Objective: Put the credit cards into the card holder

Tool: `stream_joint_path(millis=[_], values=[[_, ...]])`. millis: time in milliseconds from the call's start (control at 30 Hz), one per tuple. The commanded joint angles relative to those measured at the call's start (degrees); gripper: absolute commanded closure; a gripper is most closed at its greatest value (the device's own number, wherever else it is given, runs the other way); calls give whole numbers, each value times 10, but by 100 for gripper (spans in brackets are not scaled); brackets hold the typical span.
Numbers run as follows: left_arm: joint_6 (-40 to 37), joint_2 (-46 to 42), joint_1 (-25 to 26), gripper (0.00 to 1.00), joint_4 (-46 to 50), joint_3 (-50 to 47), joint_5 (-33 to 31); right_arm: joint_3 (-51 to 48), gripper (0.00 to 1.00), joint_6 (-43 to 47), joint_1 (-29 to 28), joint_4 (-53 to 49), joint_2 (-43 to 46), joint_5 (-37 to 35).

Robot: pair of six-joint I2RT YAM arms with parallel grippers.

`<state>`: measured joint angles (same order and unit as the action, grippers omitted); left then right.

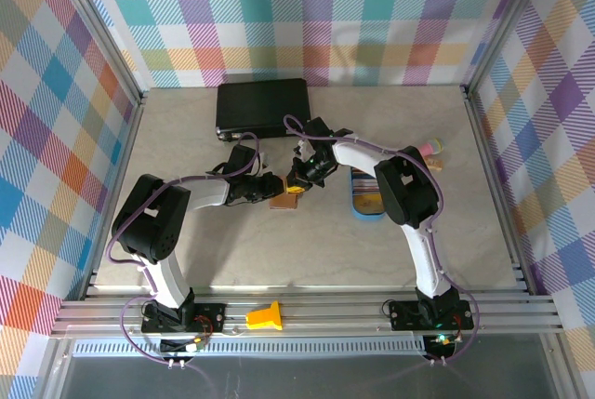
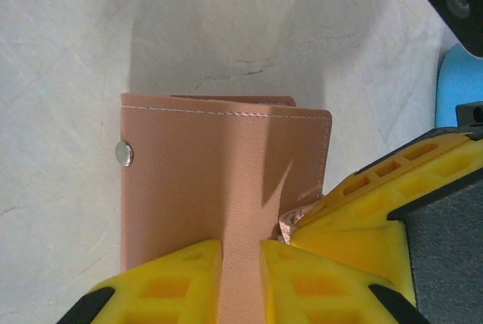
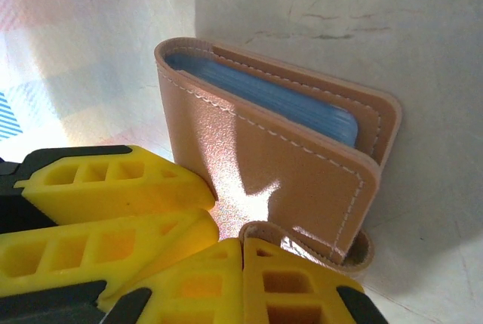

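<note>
While the bench (image 1: 307, 250) bore the tray (image 1: 358, 215) of cards (image 1: 370, 201) just right of the holder (image 2: 219, 165), beside the right arm, the folded holder stood at mid-bench between both tools, its cover pinched by the left tool (image 2: 241, 245), the right tool (image 3: 241, 245) pressed together at its strap (image 3: 302, 237).

Plainly a robotics lab test cell, not a home: pale tabletop (image 1: 307, 250) boxed in by plaid-printed backdrop panels (image 1: 307, 18) on aluminium framing (image 1: 307, 311) — two cabled robot arms (image 1: 153, 222) bolted to the front rail.
</note>
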<state>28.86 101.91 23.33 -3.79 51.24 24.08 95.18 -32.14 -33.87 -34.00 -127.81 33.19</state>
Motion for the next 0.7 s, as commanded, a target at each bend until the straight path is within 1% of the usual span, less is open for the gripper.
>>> stream_joint_path(millis=[0, 333, 667], values=[[-6, 16, 0, 79, 15, -2, 14, 11, 100, -6, -5, -17, -23, 5], [-6, 17, -2, 79, 14, -2, 15, 22, 100, -7, -7, -39, -38, 10], [-3, 19, -2, 79, 8, -5, 17, 33, 100, -6, -11, -63, -53, -8]])
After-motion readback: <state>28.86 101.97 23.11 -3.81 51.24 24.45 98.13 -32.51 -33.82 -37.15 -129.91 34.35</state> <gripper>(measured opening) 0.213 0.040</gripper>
